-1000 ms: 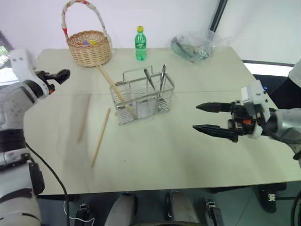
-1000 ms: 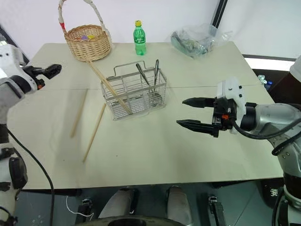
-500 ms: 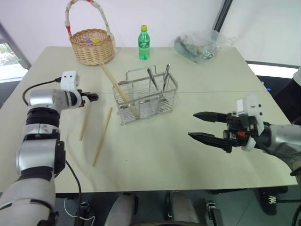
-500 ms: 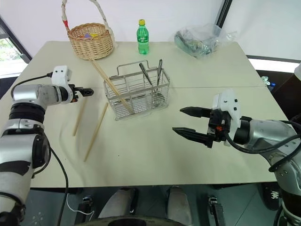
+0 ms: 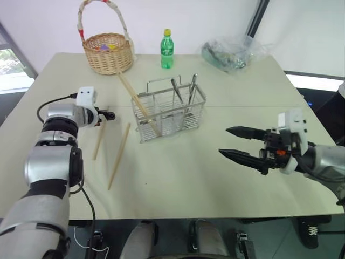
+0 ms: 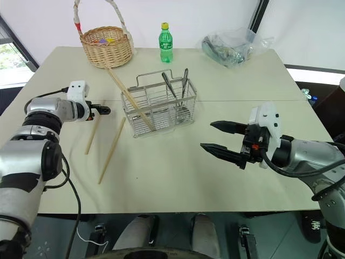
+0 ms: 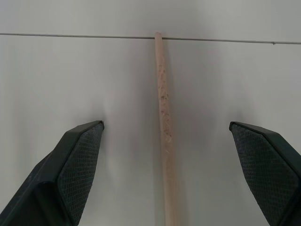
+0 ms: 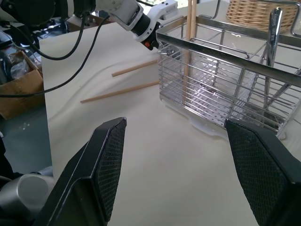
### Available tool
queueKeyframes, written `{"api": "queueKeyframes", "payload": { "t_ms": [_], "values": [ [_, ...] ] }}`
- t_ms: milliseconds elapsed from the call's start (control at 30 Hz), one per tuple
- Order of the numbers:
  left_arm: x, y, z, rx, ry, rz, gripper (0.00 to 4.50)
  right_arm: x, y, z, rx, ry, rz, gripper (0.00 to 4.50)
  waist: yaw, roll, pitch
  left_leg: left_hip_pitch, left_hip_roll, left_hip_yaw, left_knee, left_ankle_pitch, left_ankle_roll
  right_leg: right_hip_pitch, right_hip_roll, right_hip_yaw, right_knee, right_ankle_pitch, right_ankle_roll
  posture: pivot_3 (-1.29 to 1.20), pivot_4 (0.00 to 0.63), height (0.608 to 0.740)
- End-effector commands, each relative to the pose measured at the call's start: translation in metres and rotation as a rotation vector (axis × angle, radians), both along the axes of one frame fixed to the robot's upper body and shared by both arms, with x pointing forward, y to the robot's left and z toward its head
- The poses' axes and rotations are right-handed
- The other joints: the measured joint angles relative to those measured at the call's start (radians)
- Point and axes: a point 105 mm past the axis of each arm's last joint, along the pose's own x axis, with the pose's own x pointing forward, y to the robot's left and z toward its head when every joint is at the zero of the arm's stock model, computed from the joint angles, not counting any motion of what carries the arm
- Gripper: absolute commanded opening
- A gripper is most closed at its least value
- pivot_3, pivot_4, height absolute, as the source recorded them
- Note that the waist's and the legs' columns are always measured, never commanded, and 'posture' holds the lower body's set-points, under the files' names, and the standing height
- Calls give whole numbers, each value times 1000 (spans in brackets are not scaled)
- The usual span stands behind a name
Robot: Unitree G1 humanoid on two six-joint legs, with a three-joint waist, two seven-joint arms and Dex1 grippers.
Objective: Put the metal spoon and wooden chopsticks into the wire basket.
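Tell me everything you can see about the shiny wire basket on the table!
The wire basket is a silver rectangular cage of thin metal wires with dividers inside and a thin wire loop handle on top. It stands upright near the middle of the pale table. One wooden chopstick leans in its left end, poking out toward the wicker basket. Metal utensils stand in its right side.

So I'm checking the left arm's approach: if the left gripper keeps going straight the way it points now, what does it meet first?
Most likely the wooden chopstick lying on the table. The left gripper is open, angled down, with that stick centred between its fingers. Depth is unclear, so the gap can't be judged.
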Motion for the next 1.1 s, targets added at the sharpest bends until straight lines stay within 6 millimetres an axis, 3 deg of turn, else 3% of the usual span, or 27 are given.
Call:
{"api": "queueKeyframes", "payload": {
  "t_ms": [33,267,467,567,700,767,933,1033,1100],
  "values": [
    [2,-6,3,-18,-6,-19,3678,-5,2,11,0,-65,9,3486,0,0,0,0,0,0,0,0,0,0,0,0,0,0,0,0,150,674],
    [5,-6,8,-16,-27,-17,145,-6,-1,8,-10,-58,6,3486,1,0,0,0,0,-1,0,0,0,1,-1,-1,0,0,0,0,150,674],
    [7,0,17,-9,-63,2,34,-6,-3,6,-22,-53,11,3486,0,0,0,0,0,-1,0,0,0,1,0,-2,0,0,0,0,150,674],
    [15,9,39,6,-182,38,34,-4,-5,5,-26,-51,6,3486,0,-1,0,0,0,-1,0,0,0,1,0,-2,0,0,0,0,150,674],
    [27,25,109,17,-528,100,34,-2,-10,7,-40,-51,-6,3486,0,-1,0,-2,0,-2,1,0,0,-1,-1,-2,0,0,0,0,150,674],
    [23,27,161,-71,-767,111,34,-2,-13,10,-41,-50,-14,3486,0,-1,0,-3,0,-2,1,0,-1,-2,-1,-3,0,0,0,0,150,674],
    [-17,27,266,-481,-1199,115,34,-2,-12,14,-36,-46,-15,3486,-1,-1,0,-6,0,-3,2,0,-1,-3,-2,-5,-1,0,0,0,150,674],
    [-37,6,296,-624,-1274,16,34,-1,-11,13,-34,-42,-17,3486,0,-1,-1,-6,-1,-3,2,1,-1,-2,-3,-5,-1,0,0,0,150,674],
    [-44,-13,302,-526,-1293,-46,34,0,-11,13,-28,-44,-22,3486,1,0,-1,-4,-1,-3,3,1,-1,0,-3,-6,0,0,0,0,150,674]
  ]
}}
